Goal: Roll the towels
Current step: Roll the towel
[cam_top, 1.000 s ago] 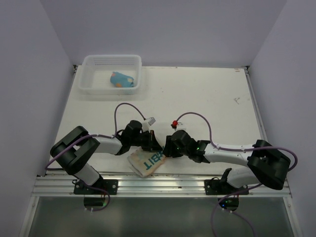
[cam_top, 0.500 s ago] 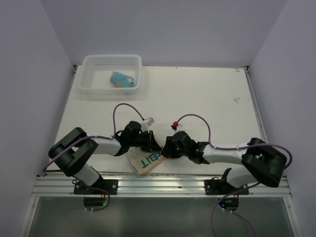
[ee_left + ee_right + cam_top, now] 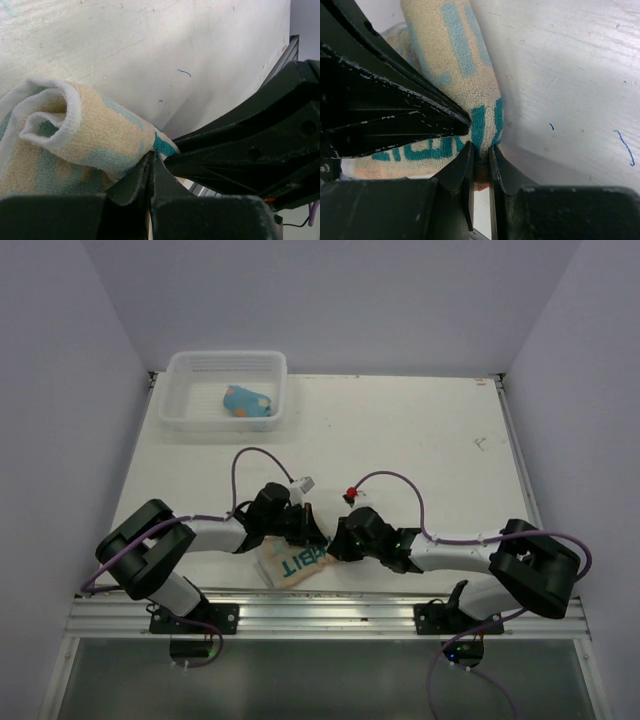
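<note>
Now: left claw (image 3: 151, 160) is clenched on a corner of the cream towel (image 3: 75, 145), whose rolled end sits just left of its tips. Right claw (image 3: 480, 150) pinches the same towel's edge, teal lettering directly ahead of it. Both claws meet almost tip to tip, low on the worktop (image 3: 420, 440). Well beyond the left claw, the blue towel (image 3: 248, 401) lies in the white basket (image 3: 178, 422).

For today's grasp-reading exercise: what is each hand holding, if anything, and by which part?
Both hold the cream RABBIT towel. The left hand pinches its edge at a teal-printed corner; the right hand pinches a fold in its lettered side.
</note>
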